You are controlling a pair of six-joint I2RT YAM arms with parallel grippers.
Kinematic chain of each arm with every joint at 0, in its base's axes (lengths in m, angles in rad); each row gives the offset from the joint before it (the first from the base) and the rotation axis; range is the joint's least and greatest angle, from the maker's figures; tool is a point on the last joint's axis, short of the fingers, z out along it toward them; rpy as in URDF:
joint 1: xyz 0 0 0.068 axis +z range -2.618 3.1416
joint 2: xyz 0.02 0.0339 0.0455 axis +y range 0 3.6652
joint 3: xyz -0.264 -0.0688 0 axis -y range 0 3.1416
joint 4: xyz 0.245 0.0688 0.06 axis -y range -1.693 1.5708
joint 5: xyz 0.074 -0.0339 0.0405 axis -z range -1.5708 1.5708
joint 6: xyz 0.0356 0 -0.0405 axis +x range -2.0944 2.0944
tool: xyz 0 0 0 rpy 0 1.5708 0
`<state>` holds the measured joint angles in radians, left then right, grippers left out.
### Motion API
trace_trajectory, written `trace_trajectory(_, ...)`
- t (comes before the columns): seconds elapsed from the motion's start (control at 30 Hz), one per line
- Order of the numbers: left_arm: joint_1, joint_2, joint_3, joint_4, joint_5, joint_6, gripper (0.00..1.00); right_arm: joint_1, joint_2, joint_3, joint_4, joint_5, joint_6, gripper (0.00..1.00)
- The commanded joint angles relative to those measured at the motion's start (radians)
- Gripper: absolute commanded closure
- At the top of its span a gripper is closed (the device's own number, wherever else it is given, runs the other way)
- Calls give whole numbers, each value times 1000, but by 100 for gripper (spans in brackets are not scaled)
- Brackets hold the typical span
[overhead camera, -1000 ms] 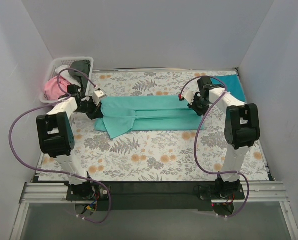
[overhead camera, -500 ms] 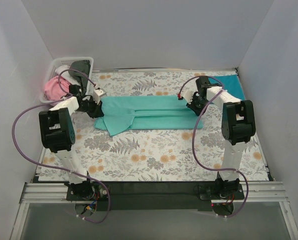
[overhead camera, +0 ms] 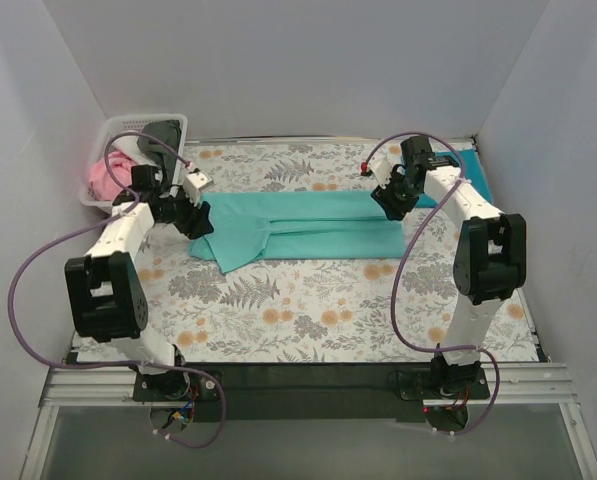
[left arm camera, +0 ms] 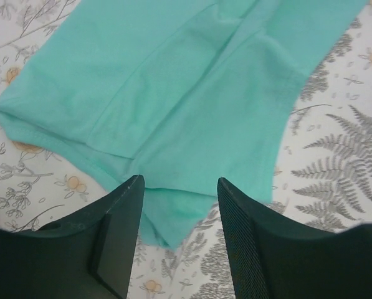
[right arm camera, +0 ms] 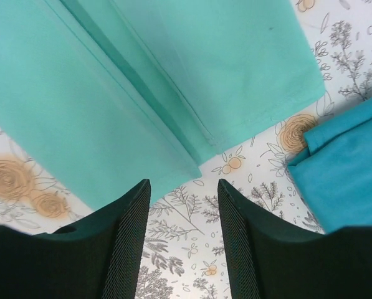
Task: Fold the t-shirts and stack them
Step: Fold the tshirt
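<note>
A mint-turquoise t-shirt lies folded into a long strip across the floral cloth, a flap sticking out at the front of its left end. My left gripper is open and empty above the strip's left end; the left wrist view shows that end just beyond the fingertips. My right gripper is open and empty above the strip's right end. A darker teal-blue t-shirt lies folded at the far right, and also shows in the right wrist view. A pink t-shirt and a dark grey one sit in the basket.
A white plastic basket stands at the far left corner. The floral cloth covers the table. White walls close in on the left, back and right. Purple cables loop from both arms.
Both grippers have lifted above the ends of the mint shirt. The shirt strip now lies flat and still.
</note>
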<state>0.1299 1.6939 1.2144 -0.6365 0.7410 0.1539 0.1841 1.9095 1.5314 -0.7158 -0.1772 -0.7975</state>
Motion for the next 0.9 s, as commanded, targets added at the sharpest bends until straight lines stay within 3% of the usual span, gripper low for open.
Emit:
trace_trajectory(0.0, -78, -146, -111, -37, -24, -11, 53, 11, -72, 23, -57, -87, 86, 55)
trace_trajectory(0.27, -266, -229, -312, 58, -193, -59, 57, 11, -76, -40, -65, -151, 132, 58)
trace_trajectory(0.6, -308, -129, -386, 167, -336, -74, 61, 9, -63, -62, -63, -145, 129, 60)
trace_trajectory(0.73, -315, -93, -400, 179, -351, -63, 69, 9, -58, -71, -62, -131, 124, 60)
trace_trajectory(0.87, -319, -77, -411, 175, -382, -45, 87, 9, -53, -67, -62, -127, 121, 61)
